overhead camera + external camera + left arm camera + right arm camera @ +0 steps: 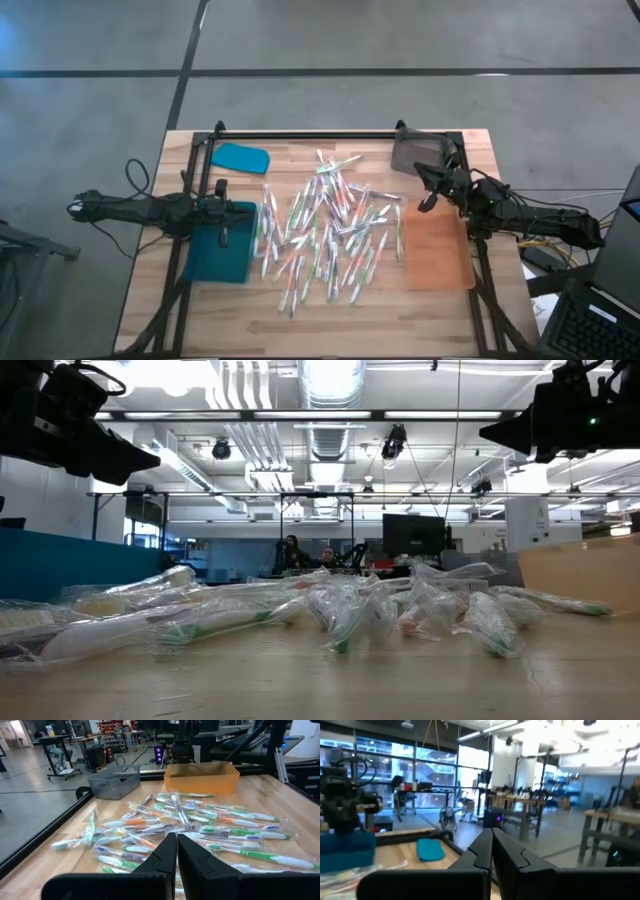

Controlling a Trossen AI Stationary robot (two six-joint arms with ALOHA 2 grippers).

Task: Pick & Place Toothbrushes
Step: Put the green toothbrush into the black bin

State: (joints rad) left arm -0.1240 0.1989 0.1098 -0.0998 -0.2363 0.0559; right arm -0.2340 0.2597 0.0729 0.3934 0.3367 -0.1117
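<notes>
Hovering over the blue tray (222, 262) with the left gripper (222, 236), fingers (167, 855) pressed together and gripping nothing. Hanging above the orange tray (437, 252) with the right gripper (427, 203), fingers (482, 851) likewise closed and empty. Lying heaped on the table (300, 325) between both trays: the toothbrushes (325, 235).

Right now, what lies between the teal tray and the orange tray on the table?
The pile of toothbrushes, loosely scattered on the wood, fills the stretch between the teal tray and the orange tray; the high view shows it.
</notes>
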